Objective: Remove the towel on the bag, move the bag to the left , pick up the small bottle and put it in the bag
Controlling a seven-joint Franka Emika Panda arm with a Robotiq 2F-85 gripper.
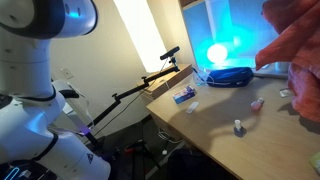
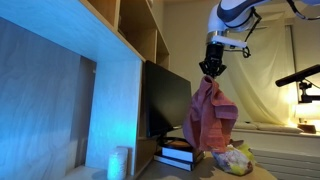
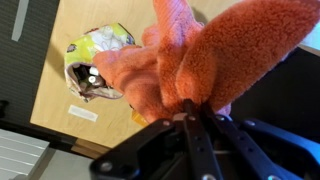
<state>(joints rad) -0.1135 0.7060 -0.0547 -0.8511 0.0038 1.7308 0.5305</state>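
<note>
Towel [image 2: 210,118] hanging in loose folds, lifted off the table [image 1: 215,125], its top edge clamped between the closed jaws of the gripper [image 2: 211,70]. Bag [image 2: 233,158] lying on the table beside the towel's lower edge. Small bottle [image 1: 238,126] upright, apart from the blue case [image 1: 225,75].

Prints on the bag [image 3: 100,45] are too blurred to read.

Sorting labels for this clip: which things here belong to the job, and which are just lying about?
Job: towel, hanging from the shut hand; bag; small bottle.
Lying about: dark blue case; flat blue packet; pinkish lump.
</note>
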